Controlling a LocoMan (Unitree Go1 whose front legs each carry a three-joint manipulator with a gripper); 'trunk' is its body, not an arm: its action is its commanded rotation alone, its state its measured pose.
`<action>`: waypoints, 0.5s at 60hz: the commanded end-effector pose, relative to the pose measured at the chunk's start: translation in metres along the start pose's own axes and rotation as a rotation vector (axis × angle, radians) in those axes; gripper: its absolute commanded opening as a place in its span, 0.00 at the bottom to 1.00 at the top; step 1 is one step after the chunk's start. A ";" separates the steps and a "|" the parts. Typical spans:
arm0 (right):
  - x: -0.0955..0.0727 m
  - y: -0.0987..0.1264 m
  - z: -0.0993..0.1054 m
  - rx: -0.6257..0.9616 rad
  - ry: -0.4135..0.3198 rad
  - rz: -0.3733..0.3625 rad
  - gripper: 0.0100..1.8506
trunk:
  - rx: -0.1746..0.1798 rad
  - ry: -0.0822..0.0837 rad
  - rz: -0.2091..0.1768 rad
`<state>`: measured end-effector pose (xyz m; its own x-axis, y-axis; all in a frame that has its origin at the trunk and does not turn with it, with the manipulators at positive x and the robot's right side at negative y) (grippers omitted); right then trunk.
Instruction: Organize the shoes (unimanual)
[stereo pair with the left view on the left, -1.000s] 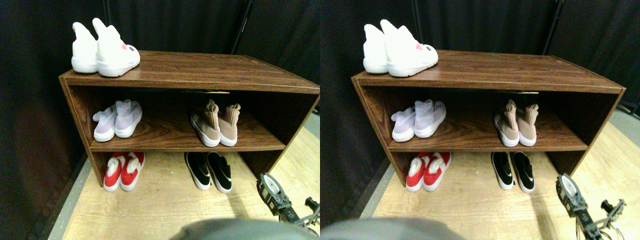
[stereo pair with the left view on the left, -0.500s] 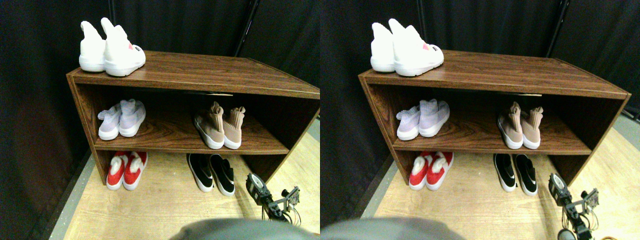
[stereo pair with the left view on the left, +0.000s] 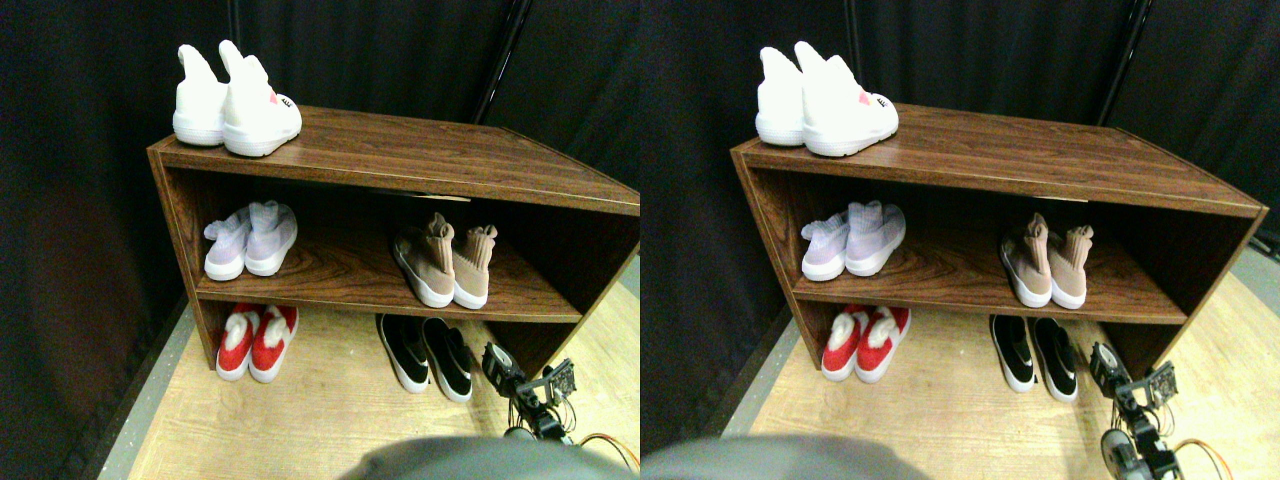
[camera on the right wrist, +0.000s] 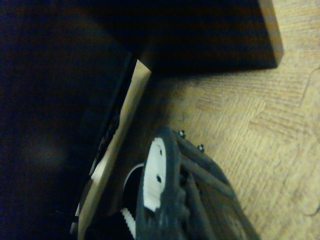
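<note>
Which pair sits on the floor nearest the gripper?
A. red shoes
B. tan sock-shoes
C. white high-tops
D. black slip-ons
D: the black slip-ons lie on the floor just left of the gripper; the red shoes are farther left.

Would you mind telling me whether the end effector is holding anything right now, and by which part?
Nothing is held: the end effector hangs over the floor, right of the black shoes, touching neither.
</note>
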<state>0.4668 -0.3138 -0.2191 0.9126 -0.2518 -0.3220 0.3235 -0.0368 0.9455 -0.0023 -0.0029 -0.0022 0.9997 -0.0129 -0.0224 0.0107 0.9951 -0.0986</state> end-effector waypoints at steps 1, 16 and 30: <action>0.004 -0.001 -0.002 -0.018 -0.001 0.024 0.03 | -0.017 0.004 0.016; 0.010 -0.010 -0.011 -0.067 0.015 -0.013 0.03 | -0.018 0.010 0.026; 0.010 -0.014 -0.019 -0.014 -0.012 -0.046 0.03 | -0.020 0.019 0.029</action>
<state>0.4734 -0.3008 -0.2402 0.8881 -0.2482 -0.3868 0.3921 -0.0299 0.9194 -0.0029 -0.0022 -0.0019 0.9998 -0.0010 -0.0204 -0.0013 0.9940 -0.1094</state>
